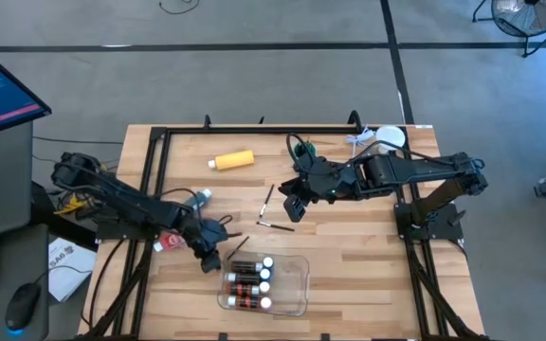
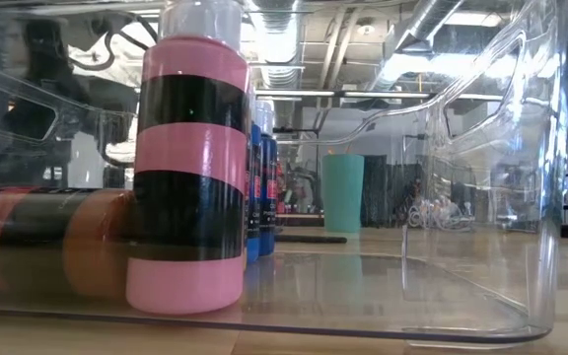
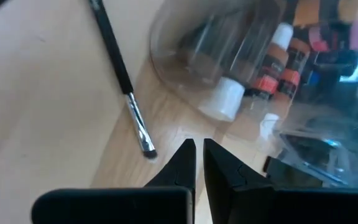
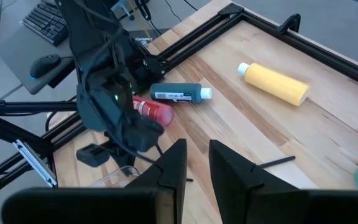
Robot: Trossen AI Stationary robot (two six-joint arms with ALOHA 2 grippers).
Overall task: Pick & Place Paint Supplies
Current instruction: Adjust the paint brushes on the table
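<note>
Overhead, table-level and wrist views of a paint-supply sorting task. The left gripper (image 1: 209, 258) hangs low beside the clear tray (image 1: 299, 284), its fingers clenched on nothing; a brush (image 3: 122, 79) lies flat on the wood just ahead of its tips, near the tray's curved corner, likely the next item to be taken. The right gripper (image 1: 292, 206) hovers over the middle of the table, jaws a narrow slit apart with nothing visible between them. 2 more brushes (image 1: 269, 206) lie loose just beside it, on the side toward the left arm. The yellow bottle (image 1: 232, 160) rests on its side well away from both grippers, toward the far edge. A red tube (image 4: 153, 111) and a dark tube (image 4: 178, 93) lie together close behind the left gripper. Inside the tray, small bottles (image 1: 247, 282) lie in a row, white caps facing both ways, presumably to pack closely. A teal cup (image 2: 342, 191) stands upright beyond the tray.
</note>
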